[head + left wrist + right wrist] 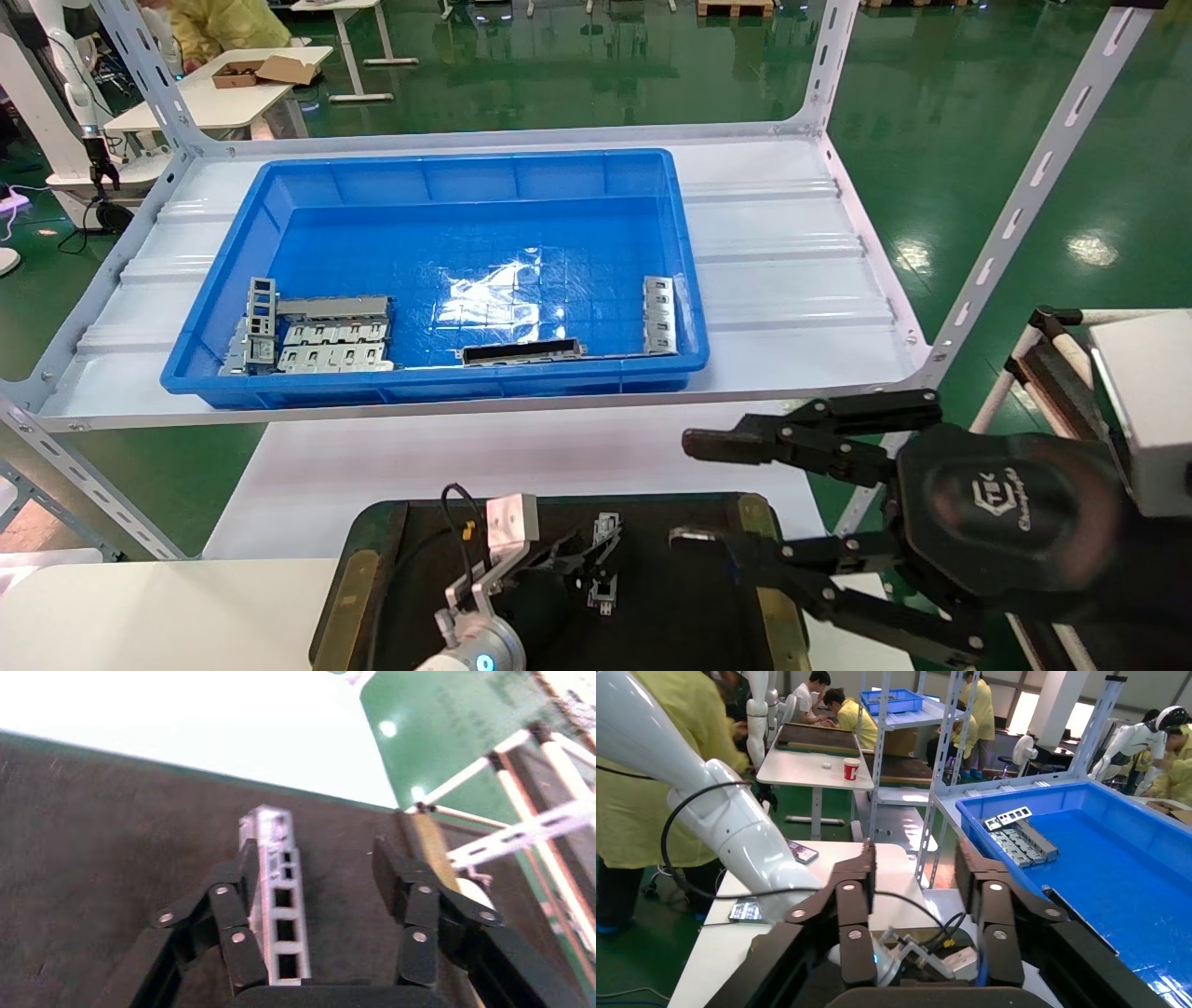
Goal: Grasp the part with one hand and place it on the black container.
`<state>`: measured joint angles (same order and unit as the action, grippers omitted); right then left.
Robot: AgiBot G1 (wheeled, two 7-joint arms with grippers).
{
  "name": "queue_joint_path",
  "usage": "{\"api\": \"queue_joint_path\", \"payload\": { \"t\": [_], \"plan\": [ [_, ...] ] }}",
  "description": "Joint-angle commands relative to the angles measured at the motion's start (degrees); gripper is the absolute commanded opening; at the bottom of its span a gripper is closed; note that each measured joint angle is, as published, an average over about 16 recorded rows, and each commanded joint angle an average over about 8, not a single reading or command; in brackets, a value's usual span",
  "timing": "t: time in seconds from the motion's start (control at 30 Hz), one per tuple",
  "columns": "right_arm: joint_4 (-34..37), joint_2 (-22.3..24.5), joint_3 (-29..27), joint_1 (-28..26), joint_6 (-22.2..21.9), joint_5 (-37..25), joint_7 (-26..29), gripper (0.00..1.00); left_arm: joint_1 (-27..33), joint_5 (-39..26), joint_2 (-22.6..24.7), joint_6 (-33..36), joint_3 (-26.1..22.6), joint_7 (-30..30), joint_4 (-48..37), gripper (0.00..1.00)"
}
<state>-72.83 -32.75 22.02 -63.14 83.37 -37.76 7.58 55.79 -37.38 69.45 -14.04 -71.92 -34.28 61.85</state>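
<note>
Silver-grey part (277, 881) with rectangular windows, matte black container (105, 846), blue bin (447, 186), black end effectors.

Factory floor, green flooring (978, 112), steel racking (1034, 177)

We see the part (277, 881), a slim silver bracket with a row of rectangular windows, lying flat on the black container (105, 846). The container's dark matte surface carries a brass-coloured strip along each side.
</note>
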Motion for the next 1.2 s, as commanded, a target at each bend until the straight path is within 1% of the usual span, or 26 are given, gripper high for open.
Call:
{"api": "queue_joint_path", "payload": {
  "t": [0.03, 0.27, 0.53, 0.87, 1.03, 1.2],
  "plan": [
    [0.0, 0.0, 0.0, 0.0, 0.0, 0.0, 0.0, 1.00, 0.1, -1.0, -1.5, 0.9, 0.3, 0.2, 2.0, 1.00],
    [0.0, 0.0, 0.0, 0.0, 0.0, 0.0, 0.0, 1.00, -0.6, -4.9, -8.1, 9.8, 4.1, 0.5, 8.2, 1.00],
    [0.0, 0.0, 0.0, 0.0, 0.0, 0.0, 0.0, 1.00, -1.9, -6.4, -13.4, 22.1, 10.0, 3.0, 10.7, 1.00],
    [0.0, 0.0, 0.0, 0.0, 0.0, 0.0, 0.0, 1.00, -2.6, -3.8, -18.4, 39.7, 17.4, 9.9, 9.2, 1.00],
    [0.0, 0.0, 0.0, 0.0, 0.0, 0.0, 0.0, 1.00, -1.8, -2.3, -19.6, 47.3, 19.3, 12.6, 7.1, 1.00],
    [0.0, 0.0, 0.0, 0.0, 0.0, 0.0, 0.0, 1.00, -0.4, -1.3, -20.8, 53.3, 20.1, 13.9, 5.8, 1.00]
  ]
}}
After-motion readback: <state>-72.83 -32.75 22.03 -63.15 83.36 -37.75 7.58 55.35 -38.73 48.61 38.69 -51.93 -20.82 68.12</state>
